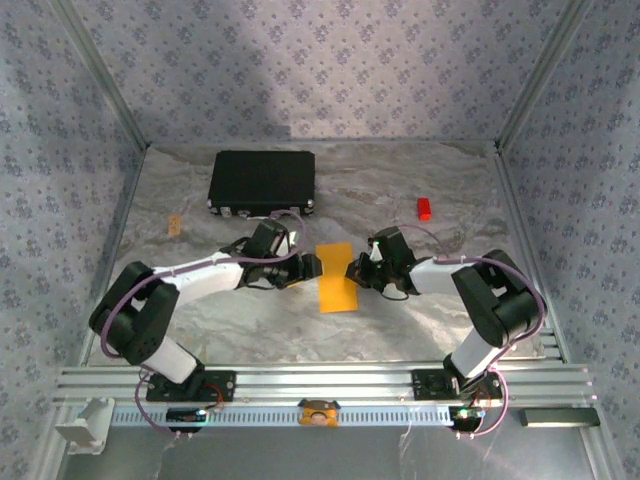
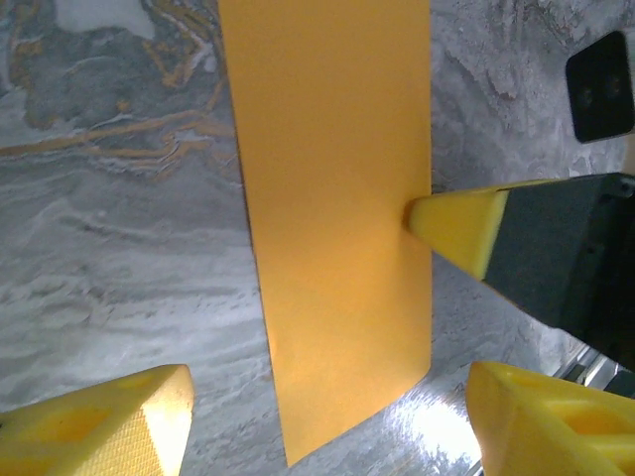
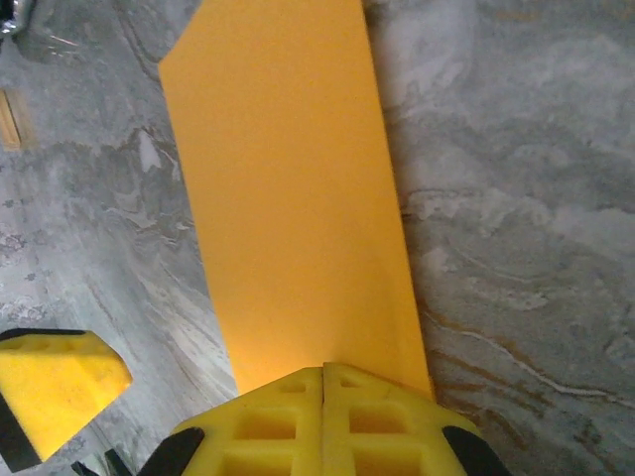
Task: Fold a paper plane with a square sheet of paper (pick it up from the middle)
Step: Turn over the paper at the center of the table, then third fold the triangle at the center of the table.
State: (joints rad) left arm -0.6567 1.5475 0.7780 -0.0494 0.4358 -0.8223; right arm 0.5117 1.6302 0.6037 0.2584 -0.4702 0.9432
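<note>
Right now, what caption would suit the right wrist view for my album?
Right tool, shut, tips meeting the folded orange paper on a grey marbled table.

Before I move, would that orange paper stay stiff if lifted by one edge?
Probably droops: the paper looks thin, flat on the table. Likely light; a nudge from the shut right gripper at its edge might slide it.
</note>
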